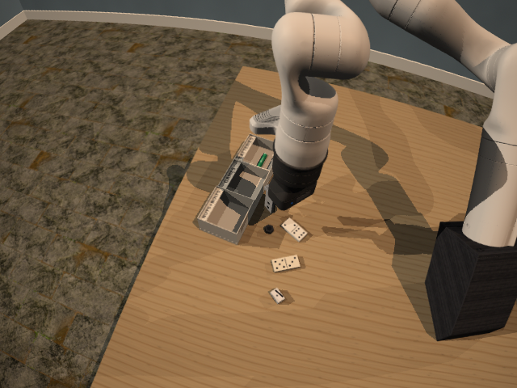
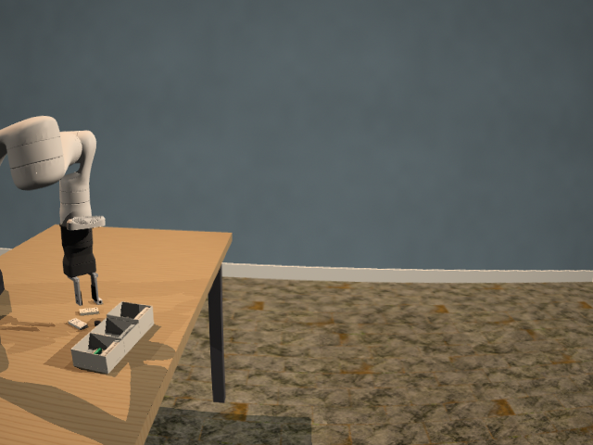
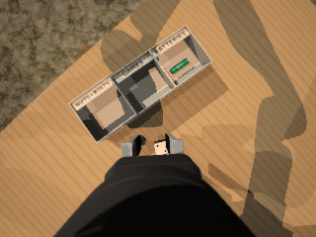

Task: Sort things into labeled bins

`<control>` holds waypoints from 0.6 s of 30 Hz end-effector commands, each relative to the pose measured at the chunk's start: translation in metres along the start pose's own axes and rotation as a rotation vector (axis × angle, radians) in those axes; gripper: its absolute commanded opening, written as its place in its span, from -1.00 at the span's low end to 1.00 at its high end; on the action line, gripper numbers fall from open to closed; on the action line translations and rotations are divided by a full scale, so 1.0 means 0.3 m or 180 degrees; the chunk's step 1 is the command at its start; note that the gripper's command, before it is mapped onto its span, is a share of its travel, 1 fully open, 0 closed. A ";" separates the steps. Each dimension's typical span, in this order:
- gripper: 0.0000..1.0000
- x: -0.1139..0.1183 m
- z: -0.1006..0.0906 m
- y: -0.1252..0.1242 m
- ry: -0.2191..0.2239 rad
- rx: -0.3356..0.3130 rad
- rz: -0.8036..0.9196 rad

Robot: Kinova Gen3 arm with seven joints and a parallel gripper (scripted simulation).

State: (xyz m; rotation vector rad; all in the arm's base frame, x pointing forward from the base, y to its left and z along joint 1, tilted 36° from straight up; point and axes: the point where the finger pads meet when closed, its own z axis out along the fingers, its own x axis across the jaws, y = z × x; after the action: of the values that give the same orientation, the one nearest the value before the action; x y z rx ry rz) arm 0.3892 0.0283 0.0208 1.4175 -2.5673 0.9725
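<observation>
My gripper [image 2: 89, 302] [image 3: 153, 141] is open and empty, above the table beside the bins. A green battery [image 1: 262, 159] [image 2: 97, 350] [image 3: 180, 66] lies in the BATTERIES bin [image 1: 245, 147] [image 3: 170, 40]. The GAMES bin [image 1: 229, 175] [image 3: 132, 67] and NUTS+BOLTS bin [image 1: 212, 204] [image 3: 92, 94] show nothing inside. A small dark round piece, perhaps a nut [image 1: 268, 229] [image 2: 96, 323], lies beside the bins. One domino [image 1: 293, 229] [image 2: 77, 323] lies near it, another domino [image 1: 285, 263] [image 2: 89, 311] farther off. A small pale block with a dark bar, perhaps a sharpener [image 1: 276, 295], lies beyond.
The three bins stand joined in a row near the table edge [image 1: 144, 267]. The arm's black pedestal [image 1: 463, 284] stands at the right in the top view. The hand hides part of the table there.
</observation>
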 end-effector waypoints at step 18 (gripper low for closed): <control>0.57 -0.139 -0.007 0.293 -0.0025 -0.0016 -0.2873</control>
State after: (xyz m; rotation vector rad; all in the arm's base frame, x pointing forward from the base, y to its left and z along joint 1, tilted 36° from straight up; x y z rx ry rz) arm 0.3449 0.0939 -0.0347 2.1601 -1.6846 0.8024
